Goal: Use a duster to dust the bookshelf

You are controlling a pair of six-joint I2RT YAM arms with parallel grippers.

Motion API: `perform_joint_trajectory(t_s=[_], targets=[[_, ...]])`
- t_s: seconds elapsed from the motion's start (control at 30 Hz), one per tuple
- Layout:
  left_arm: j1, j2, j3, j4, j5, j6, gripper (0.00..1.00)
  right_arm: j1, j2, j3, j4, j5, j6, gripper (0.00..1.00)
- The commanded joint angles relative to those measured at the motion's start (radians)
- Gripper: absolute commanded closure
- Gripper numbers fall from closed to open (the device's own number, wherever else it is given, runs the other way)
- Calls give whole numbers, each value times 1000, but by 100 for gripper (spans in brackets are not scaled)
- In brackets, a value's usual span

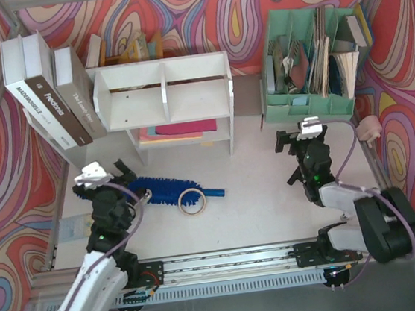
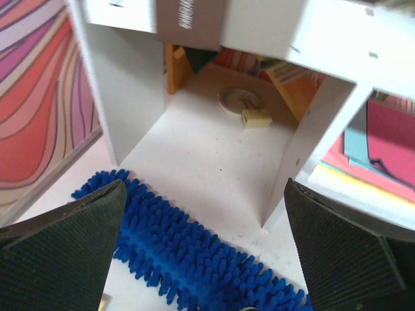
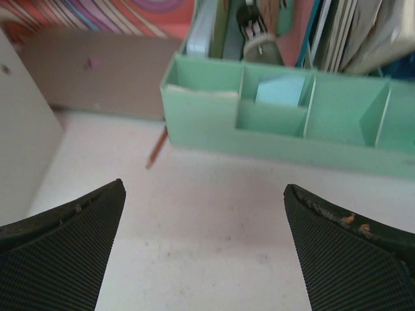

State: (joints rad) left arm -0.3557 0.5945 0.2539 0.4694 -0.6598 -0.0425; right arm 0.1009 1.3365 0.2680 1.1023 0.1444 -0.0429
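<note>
The white bookshelf (image 1: 163, 93) stands at the back centre, with coloured paper on its lower shelf. In front of it the blue fluffy duster (image 1: 163, 190) lies flat on the table, its thin handle pointing right. My left gripper (image 1: 110, 171) hovers open over the left end of the brush. In the left wrist view the duster (image 2: 188, 253) lies low between the spread fingers (image 2: 65, 246), below the bookshelf's foot (image 2: 305, 149), and nothing is gripped. My right gripper (image 1: 301, 139) is open over bare table at the right, far from the duster; its fingers (image 3: 58, 253) hold nothing.
A tape roll (image 1: 192, 201) lies against the duster's handle. Large books (image 1: 51, 98) lean at the shelf's left. A mint-green organizer (image 1: 309, 61) full of papers stands back right, also ahead of the right gripper (image 3: 292, 123), with a pencil (image 3: 155, 148) beside it.
</note>
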Motion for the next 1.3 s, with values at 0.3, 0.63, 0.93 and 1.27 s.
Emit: perform_joint_trajectory(t_s=[0.3, 0.63, 0.93, 1.27], targets=[[-9, -263, 318, -949, -32, -621, 2, 9, -413, 227, -841, 4, 492, 1], [-9, -246, 358, -1077, 172, -785, 1, 9, -550, 194, -945, -231, 558, 1], [-21, -90, 411, -1124, 496, -685, 2, 8, -540, 138, -975, -356, 515, 1], [-452, 113, 484, -1190, 226, -704, 7, 15, -504, 77, -886, -384, 504, 2]])
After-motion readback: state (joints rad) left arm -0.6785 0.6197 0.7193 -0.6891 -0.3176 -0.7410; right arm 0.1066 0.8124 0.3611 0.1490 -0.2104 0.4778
